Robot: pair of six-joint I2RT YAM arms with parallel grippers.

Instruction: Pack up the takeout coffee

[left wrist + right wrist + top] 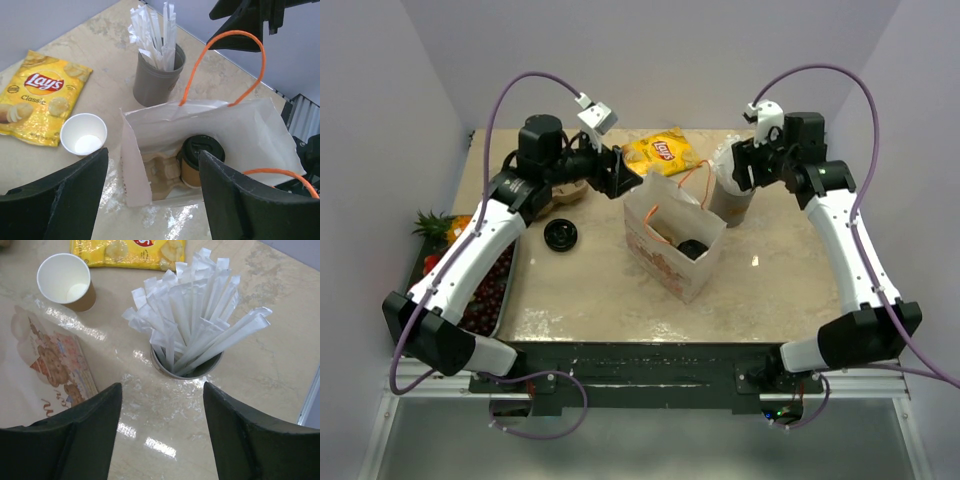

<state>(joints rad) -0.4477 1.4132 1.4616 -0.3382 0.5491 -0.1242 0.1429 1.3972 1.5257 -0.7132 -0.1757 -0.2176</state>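
Observation:
The takeout coffee (199,161), a tan cup with its black lid on, stands inside the white paper bag (220,125) in a pulp carrier (165,175); from above its lid (692,248) shows in the bag's mouth. My left gripper (152,155) hangs open over the bag's near edge, holding nothing. A second tan cup (83,134), open and white inside, stands on the table behind the bag. My right gripper (162,387) is open and empty above bare table, just in front of the grey straw cup (187,365).
A loose black lid (561,235) lies left of the bag (665,262). A yellow Lay's bag (663,150) lies at the back. The bag's orange handles (250,60) stand up. A tray of fruit (470,290) sits at the table's left edge.

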